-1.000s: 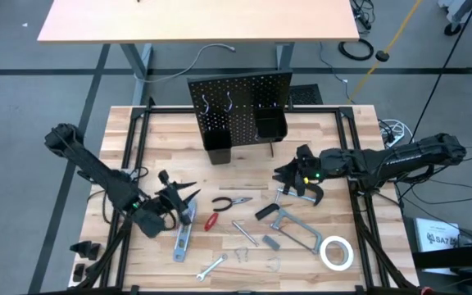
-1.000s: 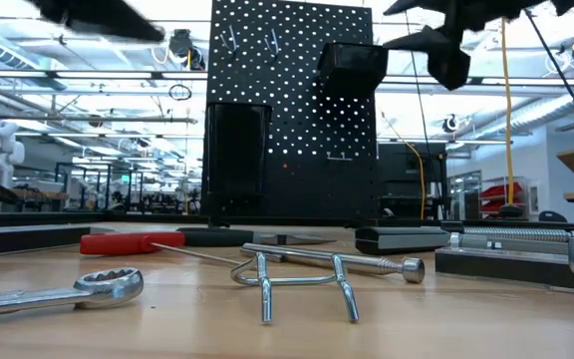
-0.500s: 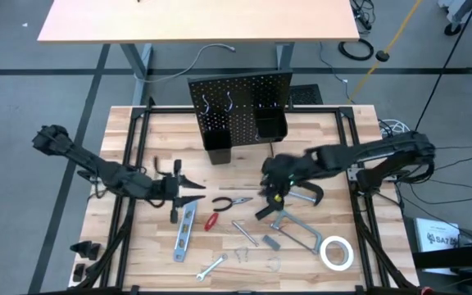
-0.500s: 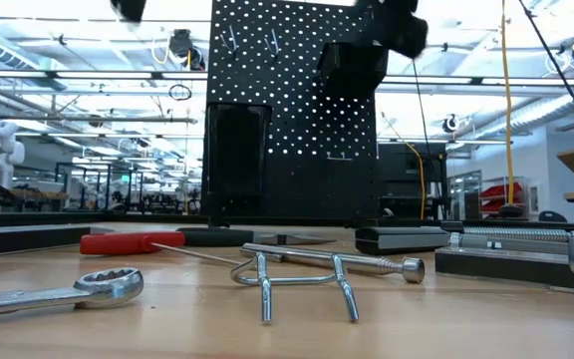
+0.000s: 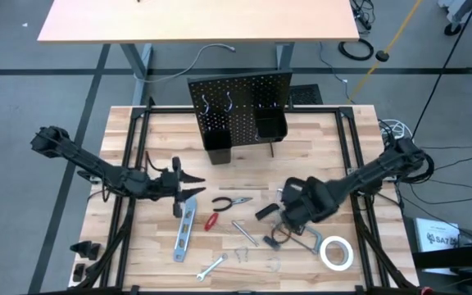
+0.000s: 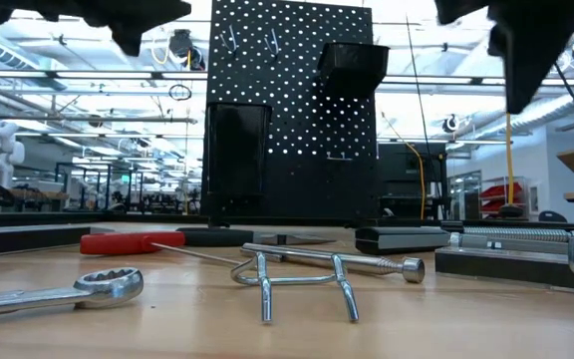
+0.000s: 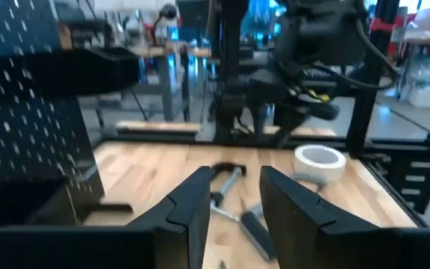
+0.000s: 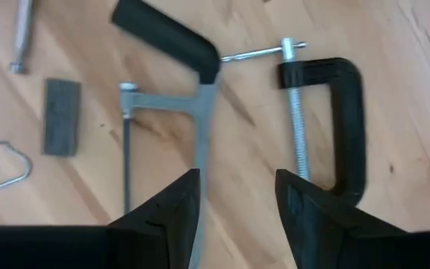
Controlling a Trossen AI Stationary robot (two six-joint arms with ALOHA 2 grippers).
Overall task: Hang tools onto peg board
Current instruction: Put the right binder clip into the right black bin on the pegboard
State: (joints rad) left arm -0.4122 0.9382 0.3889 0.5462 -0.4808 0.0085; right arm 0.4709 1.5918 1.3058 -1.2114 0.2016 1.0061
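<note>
A: High view first. What changed vs a sec ago?

B: The right gripper (image 5: 283,232) has swung in from the right side and dropped toward the table's near-middle, now over the black C-clamp (image 5: 304,238) and the grey hacksaw w/ a black handle (image 5: 289,223). The left gripper (image 5: 193,190) has come up from the near-left and reaches right, fingers apart, nothing in them, just above the blue-grey level (image 5: 183,233).

A: And the tools?

B: All on the tan wood tabletop (image 5: 318,139), unmoved: dark-handled pliers (image 5: 232,201), red-handled screwdriver (image 5: 211,221), silver wrench (image 5: 211,266), white tape roll (image 5: 336,251). The upright black perforated peg board (image 5: 240,105) at the far edge carries no tools.

A: Low view?

B: Board centre, both arms dark shapes along the top; the right one sat nearer the middle half a sec ago. The wrench (image 6: 58,292) lies in front.

A: Left wrist view?

B: Fingers (image 7: 192,205) parted, empty; tape roll (image 7: 319,161) beyond.

A: Right wrist view?

B: Looking down: fingers (image 8: 308,202) spread, gripping nothing, the hacksaw (image 8: 192,97) and C-clamp (image 8: 334,123) just beneath.
</note>
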